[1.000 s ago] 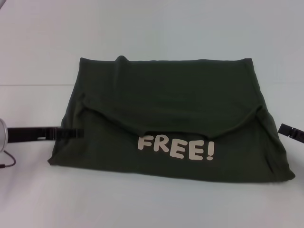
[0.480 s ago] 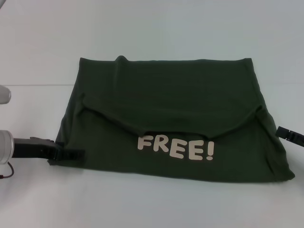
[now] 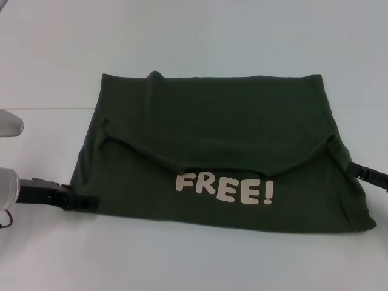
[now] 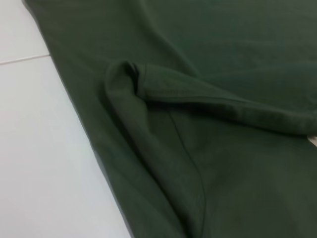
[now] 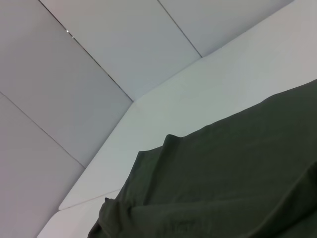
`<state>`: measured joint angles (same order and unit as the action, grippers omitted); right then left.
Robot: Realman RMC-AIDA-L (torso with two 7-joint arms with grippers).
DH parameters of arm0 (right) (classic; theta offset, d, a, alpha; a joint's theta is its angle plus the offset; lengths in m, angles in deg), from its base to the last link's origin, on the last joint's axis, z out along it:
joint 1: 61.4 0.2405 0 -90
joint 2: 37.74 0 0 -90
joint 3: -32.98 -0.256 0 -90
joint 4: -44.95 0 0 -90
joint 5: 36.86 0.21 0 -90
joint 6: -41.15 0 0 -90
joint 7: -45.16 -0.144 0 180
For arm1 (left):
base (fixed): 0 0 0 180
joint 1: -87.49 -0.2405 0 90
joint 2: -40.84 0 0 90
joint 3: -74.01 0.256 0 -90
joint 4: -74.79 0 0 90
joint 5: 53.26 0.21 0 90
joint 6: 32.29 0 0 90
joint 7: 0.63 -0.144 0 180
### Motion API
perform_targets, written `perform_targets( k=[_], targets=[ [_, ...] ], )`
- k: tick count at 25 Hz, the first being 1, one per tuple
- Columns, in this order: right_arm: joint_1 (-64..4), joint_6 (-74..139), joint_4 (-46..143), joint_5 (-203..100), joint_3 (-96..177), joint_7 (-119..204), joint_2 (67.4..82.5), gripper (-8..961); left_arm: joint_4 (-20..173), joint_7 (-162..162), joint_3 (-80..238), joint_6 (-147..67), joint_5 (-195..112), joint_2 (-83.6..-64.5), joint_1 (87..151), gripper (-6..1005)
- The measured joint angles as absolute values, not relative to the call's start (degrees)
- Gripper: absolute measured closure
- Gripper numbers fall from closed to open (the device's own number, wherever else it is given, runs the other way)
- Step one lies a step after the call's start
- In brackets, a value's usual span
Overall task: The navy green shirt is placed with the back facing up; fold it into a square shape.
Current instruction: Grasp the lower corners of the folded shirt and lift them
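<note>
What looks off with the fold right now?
The navy green shirt lies as a wide trapezoid, not a square. Its folded-over flap sags unevenly above the "FREE!" lettering. Left gripper sits at the near-left corner, right gripper at the right edge.

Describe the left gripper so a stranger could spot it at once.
Start at the navy green shirt spread on the white table. Follow its near edge to the robot's-left corner: the left gripper is the black bar tipped there. Its silver wrist shows; the right gripper only peeks in opposite.
</note>
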<state>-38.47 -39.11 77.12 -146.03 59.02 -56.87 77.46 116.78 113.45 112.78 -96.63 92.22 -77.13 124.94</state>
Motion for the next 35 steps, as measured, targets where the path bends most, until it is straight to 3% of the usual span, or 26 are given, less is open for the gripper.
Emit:
perform_targets(
  k=[30,35],
  targets=[
    [-37.93,-38.13,77.23,-146.02,61.19,-56.89,78.01,29,115.24,115.98,114.33,-98.89,93.92,-77.17,127.06,184],
    [-37.93,-38.09,77.3,-146.02,61.19,-56.88,78.01,30,115.45,115.74,113.71,-98.72,93.89,-76.94,127.29,342]
  ],
)
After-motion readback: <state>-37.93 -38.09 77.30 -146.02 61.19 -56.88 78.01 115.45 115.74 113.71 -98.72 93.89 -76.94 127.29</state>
